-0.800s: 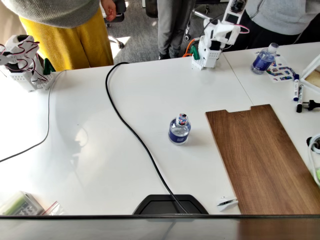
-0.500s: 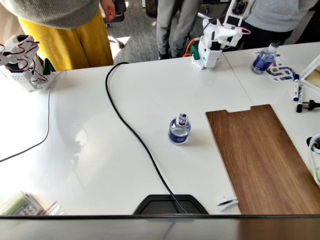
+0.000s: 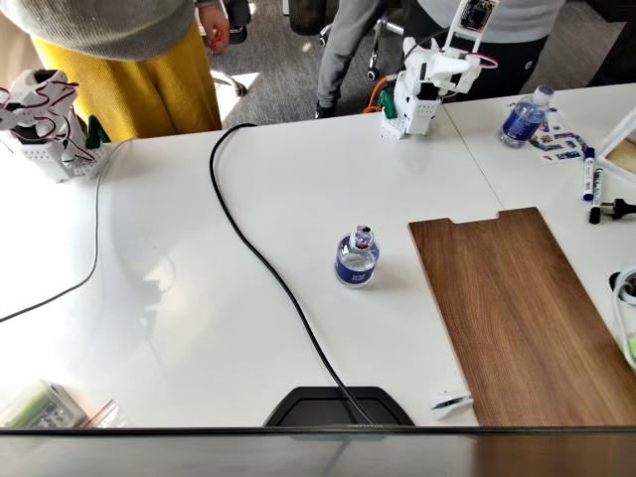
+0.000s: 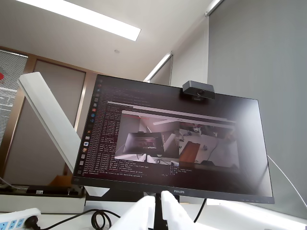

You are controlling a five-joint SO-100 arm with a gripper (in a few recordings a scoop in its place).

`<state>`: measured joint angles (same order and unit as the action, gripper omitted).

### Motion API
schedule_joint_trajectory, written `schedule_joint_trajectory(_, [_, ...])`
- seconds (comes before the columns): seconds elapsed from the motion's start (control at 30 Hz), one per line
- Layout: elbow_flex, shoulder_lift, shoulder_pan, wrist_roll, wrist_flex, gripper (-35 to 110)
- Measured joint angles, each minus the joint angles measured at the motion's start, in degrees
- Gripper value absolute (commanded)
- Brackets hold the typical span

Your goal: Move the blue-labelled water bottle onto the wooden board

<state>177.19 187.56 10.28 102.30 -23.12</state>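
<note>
The blue-labelled water bottle point(image 3: 357, 258) is seen standing upright near the middle of the white table point(image 3: 179, 328) in the fixed view, just left of the wooden board point(image 3: 517, 308) and apart from it, with a black cable point(image 3: 260, 258) running past on its left. Its long axis is vertical, the multicoloured cap pointing up; being round, it has no marked facing direction. The board is laid flat on the right side of the table, its long axis running from far to near, the notched short edge at the far end.

The arm point(image 3: 422, 84) is folded at the far edge of the table, well apart from the bottle. In the wrist view the gripper point(image 4: 158, 211) is pointed upward toward a monitor; its white fingertips point(image 4: 173, 211) lie close together with only a narrow slit between them, and nothing is held.

The bottle is judged to be light and small, with thin clear walls that would give under a hard squeeze, and a smooth label that may slip. A hold across the labelled body — below the shoulder, where it is widest — is judged safest; the cap is narrow and a grip there could let the bottle swing or tip
</note>
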Motion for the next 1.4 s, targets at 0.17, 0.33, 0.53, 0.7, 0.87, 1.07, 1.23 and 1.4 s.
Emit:
schedule_joint_trajectory(0.17, [0.00, 0.00, 0.00, -0.62, 0.88, 3])
schedule_joint_trajectory(0.33, [0.00, 0.00, 0.00, -0.97, 1.05, 3])
schedule_joint_trajectory(0.53, [0.00, 0.00, 0.18, -3.43, 1.05, 3])
schedule_joint_trajectory(0.7, [0.00, 0.00, 2.37, -4.13, 4.31, 3])
schedule_joint_trajectory(0.87, [-0.35, -0.09, 3.25, -4.22, 11.60, 3])
schedule_joint_trajectory(1.07, [-6.68, 0.35, 2.72, -6.59, 20.30, 3])
schedule_joint_trajectory(1.23, [-10.46, 0.62, 1.41, -7.82, 22.85, 3])
schedule_joint_trajectory(1.4, [-11.95, 0.26, 0.70, -8.00, 25.84, 3])
